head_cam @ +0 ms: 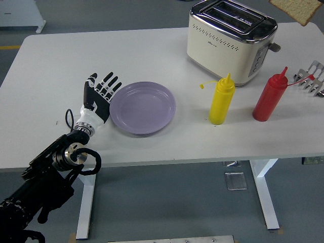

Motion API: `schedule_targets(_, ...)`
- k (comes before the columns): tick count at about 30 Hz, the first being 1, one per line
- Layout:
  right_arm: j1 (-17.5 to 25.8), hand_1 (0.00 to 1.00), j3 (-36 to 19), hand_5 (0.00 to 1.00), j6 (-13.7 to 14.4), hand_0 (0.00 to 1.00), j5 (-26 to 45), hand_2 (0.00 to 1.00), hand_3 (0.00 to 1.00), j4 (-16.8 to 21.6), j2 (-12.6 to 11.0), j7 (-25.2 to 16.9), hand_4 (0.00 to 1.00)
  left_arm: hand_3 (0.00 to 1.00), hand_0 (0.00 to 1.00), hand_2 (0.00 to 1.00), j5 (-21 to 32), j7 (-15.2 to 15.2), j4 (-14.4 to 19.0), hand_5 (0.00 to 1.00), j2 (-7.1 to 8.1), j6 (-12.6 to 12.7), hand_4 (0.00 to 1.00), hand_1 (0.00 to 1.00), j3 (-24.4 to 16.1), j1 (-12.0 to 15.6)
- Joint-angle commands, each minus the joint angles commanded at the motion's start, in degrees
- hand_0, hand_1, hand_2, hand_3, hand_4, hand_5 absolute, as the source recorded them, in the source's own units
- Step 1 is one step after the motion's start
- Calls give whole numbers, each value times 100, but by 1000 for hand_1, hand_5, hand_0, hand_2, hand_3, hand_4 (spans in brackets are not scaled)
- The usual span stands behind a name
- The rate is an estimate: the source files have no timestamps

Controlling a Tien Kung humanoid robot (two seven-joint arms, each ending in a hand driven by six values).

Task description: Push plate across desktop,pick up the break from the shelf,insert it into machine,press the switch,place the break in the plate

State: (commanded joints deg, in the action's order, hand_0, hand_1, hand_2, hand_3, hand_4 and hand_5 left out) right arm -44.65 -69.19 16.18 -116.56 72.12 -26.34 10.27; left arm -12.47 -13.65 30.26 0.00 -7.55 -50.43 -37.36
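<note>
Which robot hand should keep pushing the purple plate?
The left hand, probably: its open fingers rest against the purple plate's left rim. The right hand isn't visible; only bread shows at the top right.

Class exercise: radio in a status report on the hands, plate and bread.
Left hand open, flat against purple plate rim. Right hand out of view. Bread slice aloft beyond toaster. Yellow bottle right of plate.
</note>
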Motion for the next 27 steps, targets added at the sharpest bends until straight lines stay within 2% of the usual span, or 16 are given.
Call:
schedule_targets(6,-529,356,393,2,84,271,208,423,464,-84,394,-4,305,788,886,857,114,10,-108,998,0,-27,556,870,251,-130)
schedule_targets(11,-869,355,727,2,129,272,491,422,465,-379,760,-75,297,787,886,857,79,-6,11,998,0,-7,555,870,244,-141)
schedule_targets(16,-1121,355,982,2,191,272,622,422,465,-813,1023,-169,297,787,886,857,-219,-27,421,998,0,105,555,870,-104,-33)
schedule_targets(22,-1339,354,1095,2,330,277,664,421,465,-1383,1238,-292,293,785,870,852,-820,-147,1146,998,0,563,556,864,-855,318)
schedule_targets(27,-1517,353,1168,2,422,274,718,420,463,-1846,1404,-400,284,785,863,849,-1020,-175,1772,998,0,787,556,859,-1463,606)
